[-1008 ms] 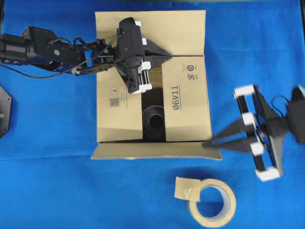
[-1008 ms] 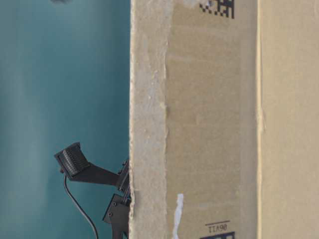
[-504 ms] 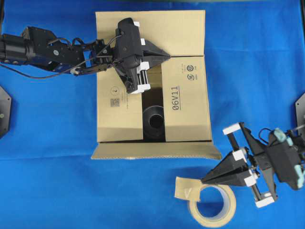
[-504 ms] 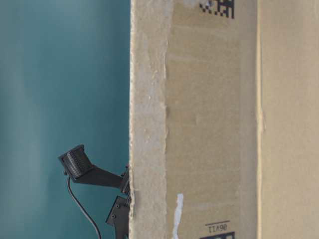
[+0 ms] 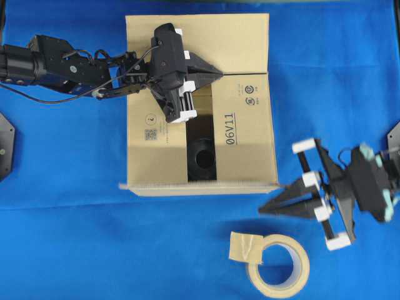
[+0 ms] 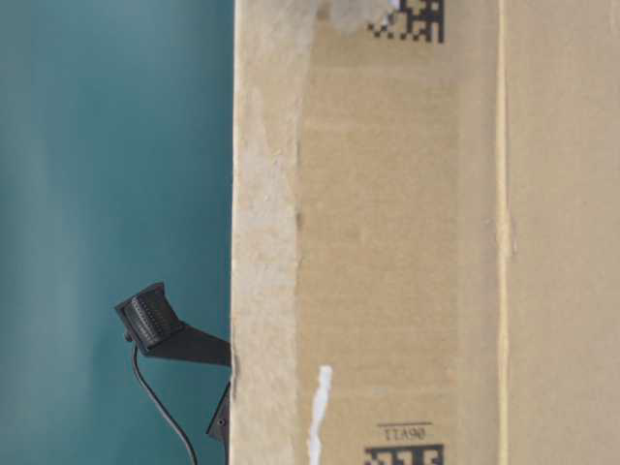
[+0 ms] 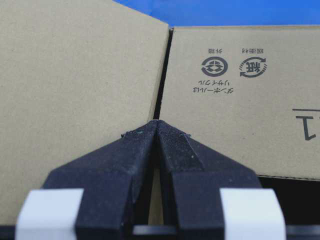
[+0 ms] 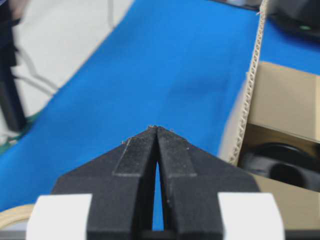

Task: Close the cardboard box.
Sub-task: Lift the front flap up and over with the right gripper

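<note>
My left gripper (image 5: 220, 73) has its fingers pressed together at the tips, nothing between them; in the left wrist view the two black fingers (image 7: 175, 150) meet in a point. That point rests over the cardboard box (image 5: 250, 125), right at the seam where the far flap (image 7: 75, 100) meets the right-hand flap (image 7: 240, 100) printed with recycling marks. Whether the tips actually touch the cardboard I cannot tell. Just behind and below the tips the box top has a dark gap, and a black round object (image 5: 201, 159) sits inside it. To the gripper's rear side lies the left-hand flap (image 5: 153, 137) with a small QR code, folded flat.

My right gripper (image 5: 265, 209) is also pinched shut on nothing, its fingers (image 8: 150, 150) coming to a point above the blue cloth (image 5: 62, 237). Its tip sits just beside the box's near right corner, off the cardboard. From the right wrist camera the near flap (image 8: 250, 85) stands roughly upright ahead and to the right of the tips, its corrugated edge showing, with the black object beyond it. A beige tape roll (image 5: 278, 265) lies on the cloth near this gripper, towards the near edge of the table.

The table-level camera is filled by the box's brown wall (image 6: 407, 242), bearing barcodes and a white strip.
</note>
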Robot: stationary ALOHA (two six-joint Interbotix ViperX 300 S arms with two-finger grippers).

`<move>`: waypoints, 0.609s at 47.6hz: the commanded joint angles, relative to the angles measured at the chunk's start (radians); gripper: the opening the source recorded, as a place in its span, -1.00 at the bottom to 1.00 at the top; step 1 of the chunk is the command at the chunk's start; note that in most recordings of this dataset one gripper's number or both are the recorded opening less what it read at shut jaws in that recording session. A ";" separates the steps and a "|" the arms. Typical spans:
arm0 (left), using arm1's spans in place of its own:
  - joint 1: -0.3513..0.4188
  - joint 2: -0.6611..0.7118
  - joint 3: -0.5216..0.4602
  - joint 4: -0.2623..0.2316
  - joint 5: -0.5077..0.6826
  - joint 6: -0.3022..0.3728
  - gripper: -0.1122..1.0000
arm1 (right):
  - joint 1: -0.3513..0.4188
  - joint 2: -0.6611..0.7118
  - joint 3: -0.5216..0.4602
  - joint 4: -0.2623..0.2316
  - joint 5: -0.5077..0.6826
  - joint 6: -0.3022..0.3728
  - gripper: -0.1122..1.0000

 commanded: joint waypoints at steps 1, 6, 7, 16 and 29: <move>0.005 -0.012 -0.006 0.000 -0.006 -0.003 -0.79 | -0.049 -0.025 -0.005 0.000 0.008 0.000 -0.79; 0.003 -0.012 -0.006 0.000 -0.006 -0.006 -0.79 | -0.115 -0.028 -0.002 0.002 0.026 0.008 -0.79; 0.003 -0.012 -0.006 -0.002 -0.006 -0.006 -0.79 | -0.124 -0.026 -0.002 0.002 0.031 0.008 -0.79; 0.000 -0.012 -0.006 0.000 -0.006 -0.009 -0.79 | -0.198 -0.008 -0.003 0.002 0.091 0.008 -0.79; -0.002 -0.012 -0.008 0.000 -0.006 -0.012 -0.79 | -0.235 0.092 -0.003 0.012 0.127 0.009 -0.79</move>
